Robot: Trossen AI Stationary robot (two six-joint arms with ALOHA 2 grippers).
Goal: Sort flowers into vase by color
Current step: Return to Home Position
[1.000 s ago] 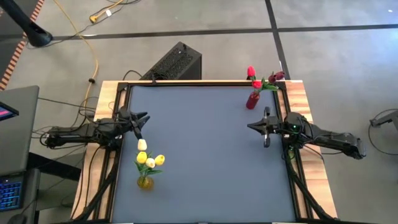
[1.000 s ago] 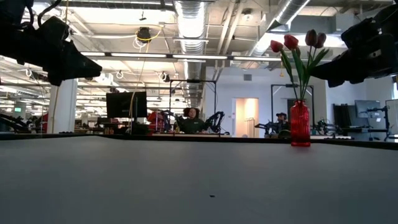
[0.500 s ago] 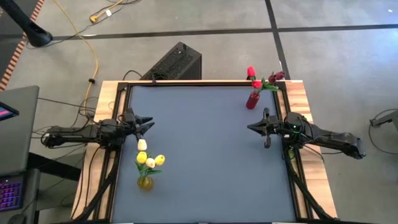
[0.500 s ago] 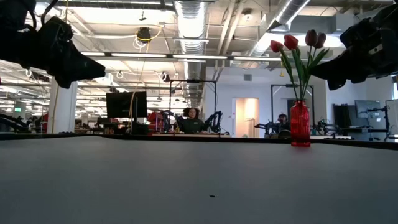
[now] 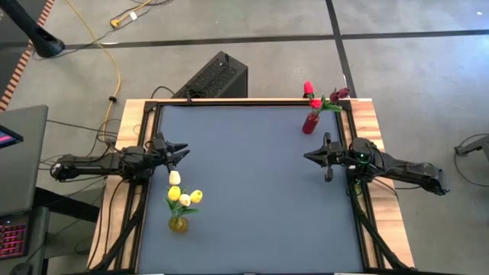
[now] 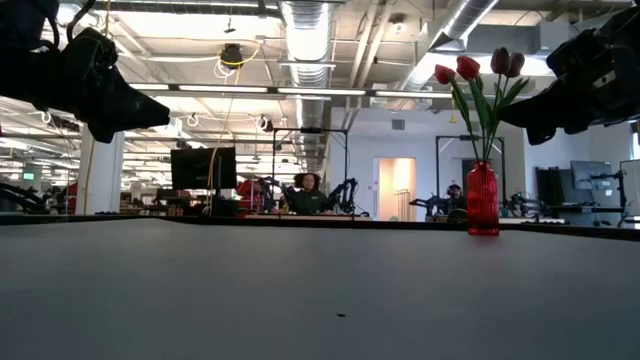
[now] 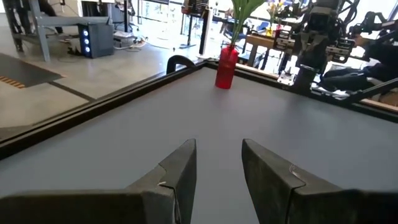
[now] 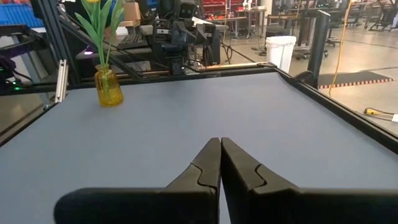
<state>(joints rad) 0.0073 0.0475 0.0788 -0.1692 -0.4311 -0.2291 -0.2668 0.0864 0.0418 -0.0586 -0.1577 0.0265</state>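
A red vase point(image 5: 309, 124) stands near the table's far right corner and holds red and dark red tulips point(image 5: 315, 98); it also shows in the low view point(image 6: 482, 200) and the left wrist view point(image 7: 226, 67). A yellow vase point(image 5: 178, 224) near the left near side holds yellow and white tulips point(image 5: 183, 197); the right wrist view shows it too point(image 8: 108, 87). My left gripper point(image 5: 182, 150) hovers over the left edge, slightly open point(image 7: 217, 144), just beyond the yellow bouquet. My right gripper point(image 5: 308, 156) hovers at the right edge, shut point(image 8: 220, 142), near the red vase.
Bare grey table surface point(image 5: 244, 176) lies between the two arms. A wooden frame point(image 5: 370, 114) borders the table. A black box point(image 5: 218, 76) sits on the floor past the far edge. In the low view, people sit at desks point(image 6: 310, 195) in the room behind.
My left gripper has turned slightly while it stayed over the left edge. The right arm, both vases and the flowers have kept still.
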